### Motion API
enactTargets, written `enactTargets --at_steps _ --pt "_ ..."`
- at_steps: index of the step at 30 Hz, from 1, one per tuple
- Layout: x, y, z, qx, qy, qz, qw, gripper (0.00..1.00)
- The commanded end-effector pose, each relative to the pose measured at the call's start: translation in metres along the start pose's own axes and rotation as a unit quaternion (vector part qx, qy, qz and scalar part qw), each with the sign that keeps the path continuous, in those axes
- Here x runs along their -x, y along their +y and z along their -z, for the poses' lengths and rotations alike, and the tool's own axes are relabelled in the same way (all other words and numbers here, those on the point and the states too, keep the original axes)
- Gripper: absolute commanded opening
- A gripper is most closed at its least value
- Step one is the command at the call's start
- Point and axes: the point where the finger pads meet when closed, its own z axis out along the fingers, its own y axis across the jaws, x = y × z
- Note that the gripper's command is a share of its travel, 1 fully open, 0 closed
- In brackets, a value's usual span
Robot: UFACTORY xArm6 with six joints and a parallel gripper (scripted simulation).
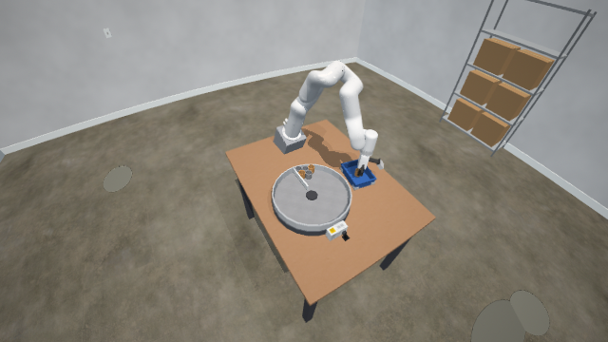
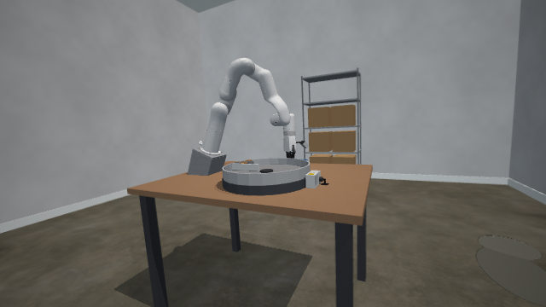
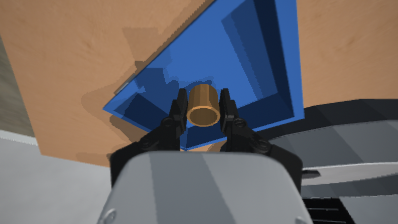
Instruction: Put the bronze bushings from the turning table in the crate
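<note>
Grey-walled room, brown floor, shelf rack (image 1: 578,36) with cardboard boxes (image 1: 495,93) in the far corner; wooden table (image 1: 380,223) mid-floor with the arm base (image 1: 281,144) at the middle of its back edge. Turning table (image 1: 285,211) sits mid-worktop with a small control box (image 1: 336,231) at its rim on the front side, and a cluster of bronze and steel bushings (image 1: 305,172) near its back rim; blue crate (image 1: 368,180) just beside it toward the right edge. Gripper (image 3: 203,111) is inside the crate mouth, pinching a bronze bushing (image 3: 203,105) between its fingers, above the crate floor.
</note>
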Motion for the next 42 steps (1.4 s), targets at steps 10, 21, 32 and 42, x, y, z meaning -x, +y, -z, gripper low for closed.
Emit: enactTargets --at_steps 10,21,32,42 --pt "-0.0014 0.0004 -0.0045 0.0 0.002 0.0 1.0 0.0" --pt "-0.0014 0.0004 -0.0045 0.0 0.002 0.0 1.0 0.0" --pt "-0.0014 0.0004 -0.0057 0.0 0.002 0.0 1.0 0.0" --pt "-0.0015 0.0004 -0.0092 0.0 0.002 0.0 1.0 0.0"
